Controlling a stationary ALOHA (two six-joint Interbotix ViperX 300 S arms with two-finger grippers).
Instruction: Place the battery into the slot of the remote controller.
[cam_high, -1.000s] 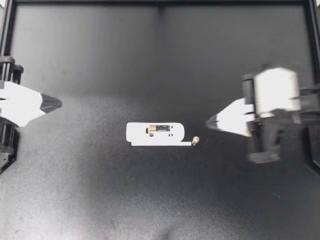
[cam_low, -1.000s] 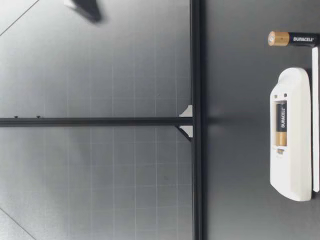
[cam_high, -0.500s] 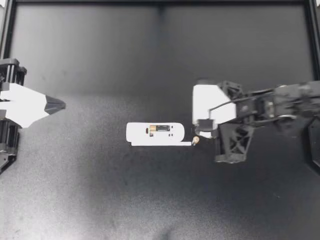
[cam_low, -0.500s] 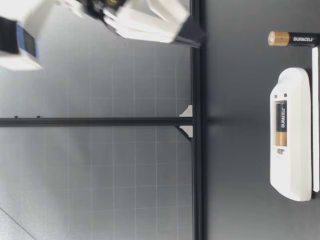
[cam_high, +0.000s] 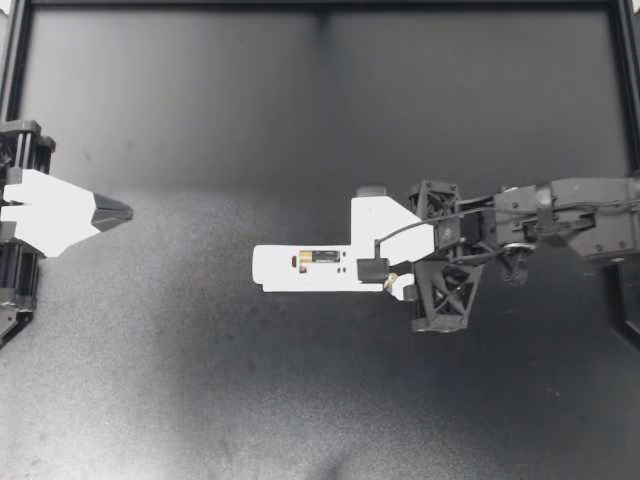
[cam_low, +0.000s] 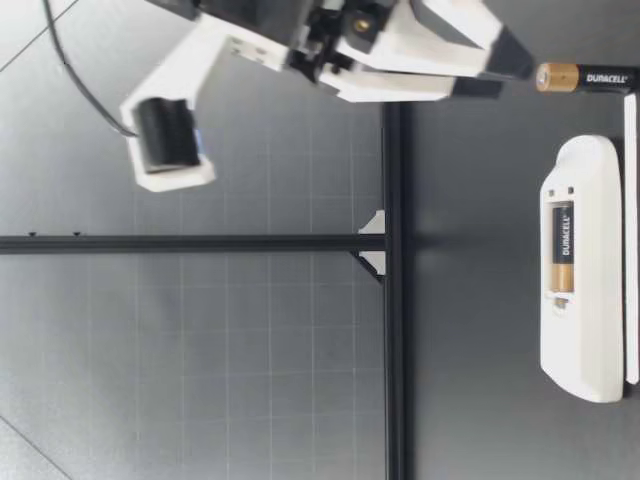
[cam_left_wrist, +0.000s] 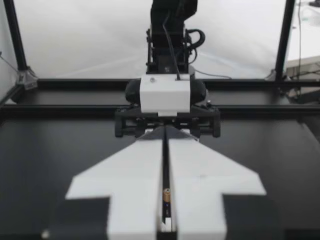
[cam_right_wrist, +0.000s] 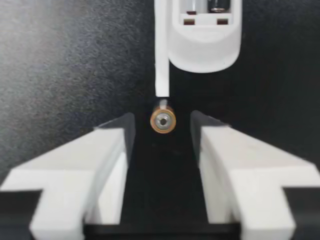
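Observation:
A white remote (cam_high: 300, 268) lies face-down mid-table with one battery (cam_high: 320, 258) seated in its open slot. At its right end a loose gold-and-black battery (cam_low: 585, 77) stands on end. My right gripper (cam_high: 388, 279) hangs open just above that battery, pointing down. In the right wrist view the battery's top (cam_right_wrist: 163, 121) shows between the white fingers (cam_right_wrist: 112, 147), touching neither. My left gripper (cam_high: 112, 211) stays shut and empty at the table's left edge, far from the remote.
A thin white strip (cam_high: 325, 289) runs along the remote's near side and ends at the loose battery. The black table (cam_high: 320, 120) has a raised black frame (cam_low: 392, 300) along its far edge.
My right arm has swung in from the right edge to the remote's right end, dropped toward the loose battery, and its gripper has gone from shut to open. The left arm stayed put.

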